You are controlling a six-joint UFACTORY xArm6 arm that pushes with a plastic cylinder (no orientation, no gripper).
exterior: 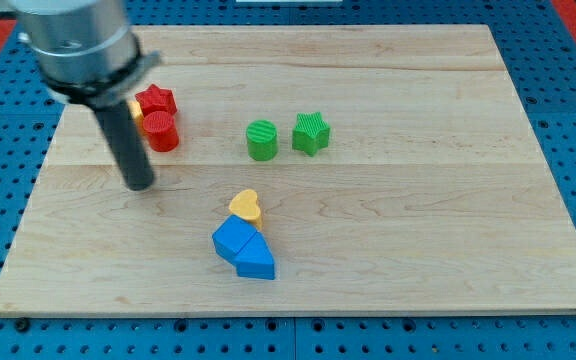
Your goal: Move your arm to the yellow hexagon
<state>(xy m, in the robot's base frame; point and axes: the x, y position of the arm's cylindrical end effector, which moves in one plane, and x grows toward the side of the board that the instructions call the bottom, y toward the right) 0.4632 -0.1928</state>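
Nearest the view's bottom, 2 blue blocks sit touching on the wooden bench (418,260): a blue triangular block (257,261) at the lower right and a blue cube-like block (230,239) just up and to its left. Touching the top of that pair is a yellow heart-shaped block (246,206). Farther up and toward the view's left, my tip (141,184) moves over bare wood, well apart from the blue pair and the heart. Beyond it, a red cylinder (161,131) stands just to the right of the rod, with a red star-shaped block (156,100) touching it from behind. The yellow hexagon (135,109) shows only as a small yellow sliver between the rod and the 2 red blocks, mostly hidden by the rod; my tip lies below it in the view, near but not touching. Toward the middle, a green cylinder (262,140) and a green star-shaped block (310,133) stand just beside each other. The arm carries no gripper, only the rod.
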